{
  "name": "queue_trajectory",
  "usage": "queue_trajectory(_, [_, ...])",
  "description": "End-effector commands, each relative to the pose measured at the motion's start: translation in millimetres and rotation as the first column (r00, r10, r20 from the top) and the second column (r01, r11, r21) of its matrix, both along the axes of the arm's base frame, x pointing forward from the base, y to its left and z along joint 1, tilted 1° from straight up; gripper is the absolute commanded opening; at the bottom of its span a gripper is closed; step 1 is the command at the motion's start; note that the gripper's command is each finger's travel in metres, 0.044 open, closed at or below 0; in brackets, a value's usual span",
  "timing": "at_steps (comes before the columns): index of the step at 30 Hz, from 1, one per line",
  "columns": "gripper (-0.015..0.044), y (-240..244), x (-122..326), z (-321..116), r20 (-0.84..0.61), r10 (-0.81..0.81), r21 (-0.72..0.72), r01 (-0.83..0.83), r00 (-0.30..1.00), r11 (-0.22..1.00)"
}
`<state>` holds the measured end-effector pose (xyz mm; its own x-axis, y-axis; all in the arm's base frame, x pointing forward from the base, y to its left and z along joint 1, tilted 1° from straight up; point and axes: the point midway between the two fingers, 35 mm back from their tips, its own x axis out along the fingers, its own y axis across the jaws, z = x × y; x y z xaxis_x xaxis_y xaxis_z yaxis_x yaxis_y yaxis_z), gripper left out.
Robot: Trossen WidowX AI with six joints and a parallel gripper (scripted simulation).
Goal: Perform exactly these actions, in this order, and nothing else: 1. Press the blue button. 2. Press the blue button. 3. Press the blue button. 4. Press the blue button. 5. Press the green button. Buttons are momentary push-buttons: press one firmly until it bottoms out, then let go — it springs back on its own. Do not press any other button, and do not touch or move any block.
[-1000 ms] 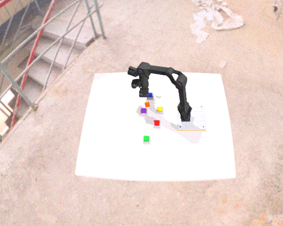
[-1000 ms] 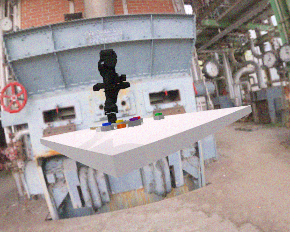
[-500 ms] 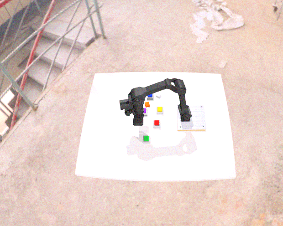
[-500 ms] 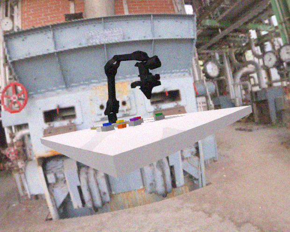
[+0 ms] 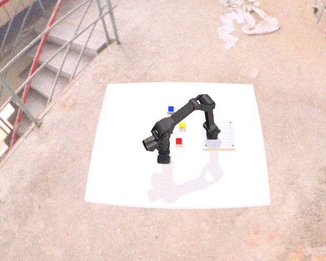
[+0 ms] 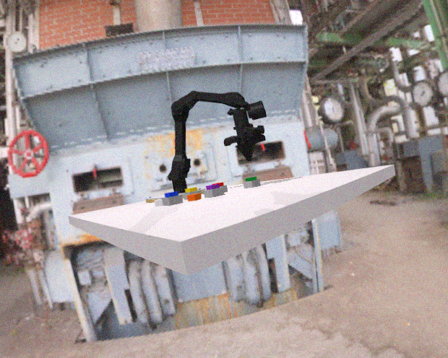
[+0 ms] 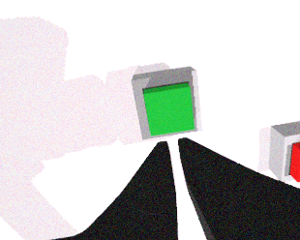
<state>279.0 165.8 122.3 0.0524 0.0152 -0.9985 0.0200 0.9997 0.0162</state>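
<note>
Green square button (image 7: 169, 109) in its grey housing sits squarish, tilted slightly counter-clockwise, bare white tabletop (image 7: 73, 7) around, black gripper (image 7: 173, 143) pinched closed, empty, hovering at its 6 o'clock.

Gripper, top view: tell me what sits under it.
From the top view the gripper covers whatever lies below. The wrist view shows the green button on its grey base just ahead of the shut fingertips; the exterior view shows the gripper above it, not touching.
</note>
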Motion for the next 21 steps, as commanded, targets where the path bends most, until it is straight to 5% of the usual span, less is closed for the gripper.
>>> queue_trajectory(1, [0.002,-2.7,-3.8,-36.2,-0.022,-0.005,-0.019,0.005,1.0,1.0])
queue_trajectory(21, [0.002,-2.8,-2.9,-63.0,-0.022,-0.005,-0.019,0.005,1.0,1.0])
